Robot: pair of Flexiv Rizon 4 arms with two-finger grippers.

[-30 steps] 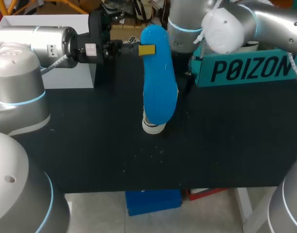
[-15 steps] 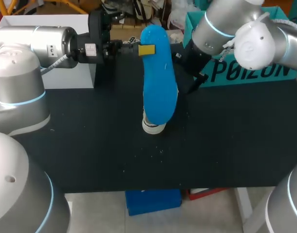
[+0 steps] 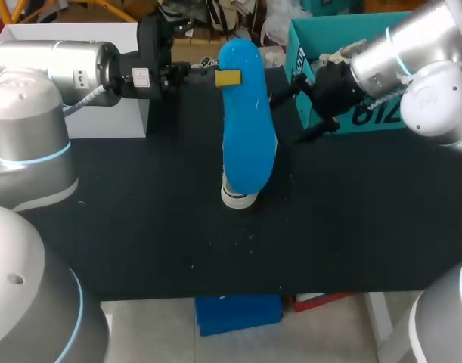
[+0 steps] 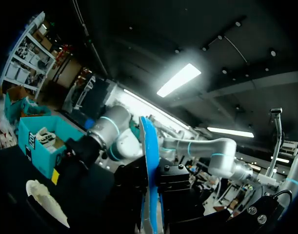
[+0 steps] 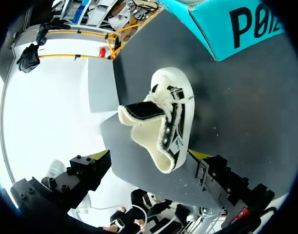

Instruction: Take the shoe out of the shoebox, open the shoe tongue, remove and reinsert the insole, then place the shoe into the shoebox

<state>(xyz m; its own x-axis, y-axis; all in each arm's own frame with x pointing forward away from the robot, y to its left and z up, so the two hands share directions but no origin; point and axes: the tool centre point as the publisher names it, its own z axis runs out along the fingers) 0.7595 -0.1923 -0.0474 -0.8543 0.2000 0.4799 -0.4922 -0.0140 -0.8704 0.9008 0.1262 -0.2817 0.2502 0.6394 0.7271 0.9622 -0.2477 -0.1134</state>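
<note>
My left gripper (image 3: 219, 76) is shut on the top end of a blue insole (image 3: 247, 125), holding it upright above the table; in the left wrist view the insole (image 4: 149, 165) shows edge-on between the fingers. Below it, a white shoe (image 3: 239, 198) lies on the black table, mostly hidden by the insole. In the right wrist view the shoe (image 5: 172, 124) lies with its tongue (image 5: 139, 111) folded open. My right gripper (image 3: 296, 113) stands open beside the shoe, near the teal shoebox (image 3: 344, 72); its fingers (image 5: 149, 155) hold nothing.
A white box (image 3: 79, 83) stands at the back left of the black table (image 3: 140, 227). The teal shoebox (image 5: 236, 27) sits at the back right, just beyond the shoe's toe.
My right arm has swung back to the right, uncovering the teal shoebox, its gripper still open. The left arm and the insole have not moved.
</note>
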